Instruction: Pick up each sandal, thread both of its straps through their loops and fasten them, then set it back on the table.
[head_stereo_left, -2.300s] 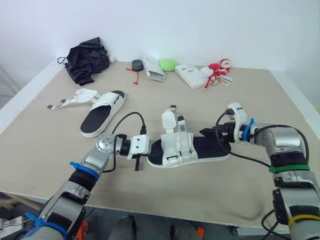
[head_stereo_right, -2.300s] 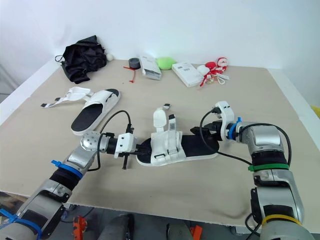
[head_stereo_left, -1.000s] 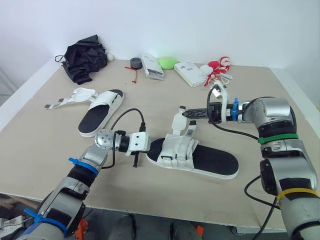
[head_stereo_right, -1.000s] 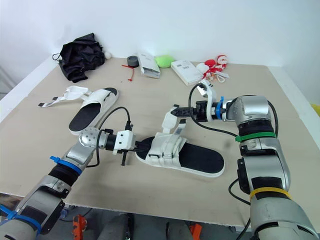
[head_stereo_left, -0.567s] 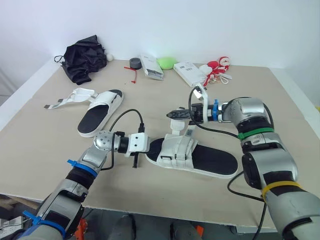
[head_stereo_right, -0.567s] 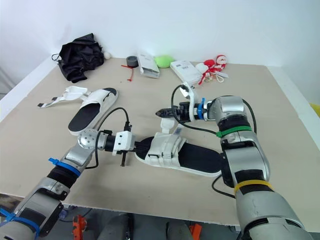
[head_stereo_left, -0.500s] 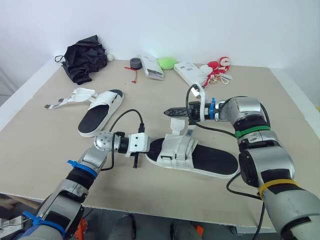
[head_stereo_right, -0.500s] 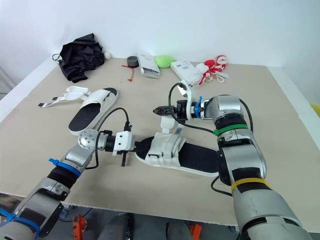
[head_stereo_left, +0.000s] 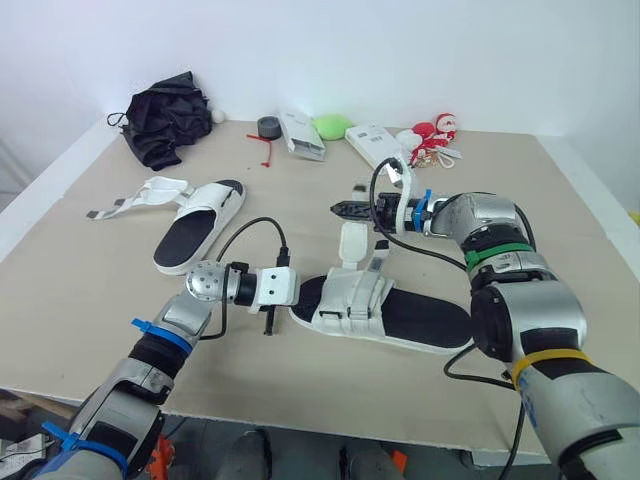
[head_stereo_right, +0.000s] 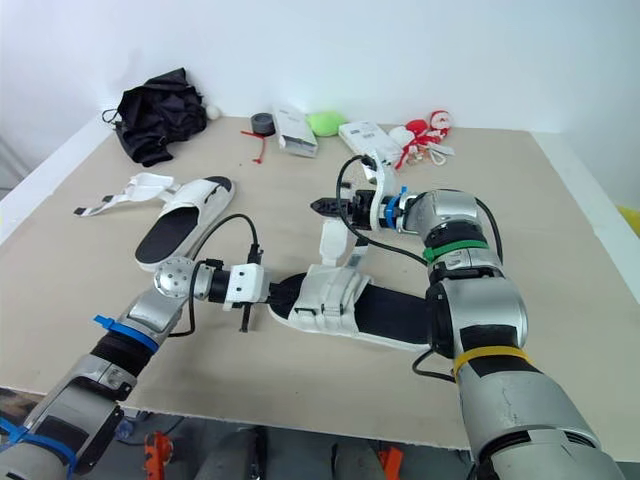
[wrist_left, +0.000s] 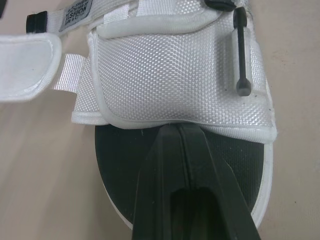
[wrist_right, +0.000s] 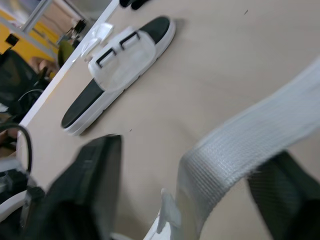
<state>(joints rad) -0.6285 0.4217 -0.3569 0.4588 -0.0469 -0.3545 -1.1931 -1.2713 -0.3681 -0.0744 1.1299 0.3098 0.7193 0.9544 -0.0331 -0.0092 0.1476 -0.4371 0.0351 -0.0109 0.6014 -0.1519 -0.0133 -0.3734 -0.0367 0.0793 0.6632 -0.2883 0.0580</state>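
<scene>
While the near sandal (head_stereo_left: 420, 315) on the counter (head_stereo_left: 100, 265) is pinched at its toe by the closed left claw (head_stereo_left: 292, 303), the right claw (head_stereo_left: 340, 209) — brought across from the heel — is held parted astride one raised strap (head_stereo_left: 352, 243).

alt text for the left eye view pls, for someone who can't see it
A white sandal lies on the table, the left gripper at its toe with jaws shut and the right gripper by the tip of one raised strap. A second sandal lies further left, straps undone.

Near sandal (head_stereo_left: 420, 318) centre table (head_stereo_left: 560, 200); second sandal (head_stereo_left: 195, 225) behind-left; cloth heap (head_stereo_left: 165, 125) far-left corner
</scene>
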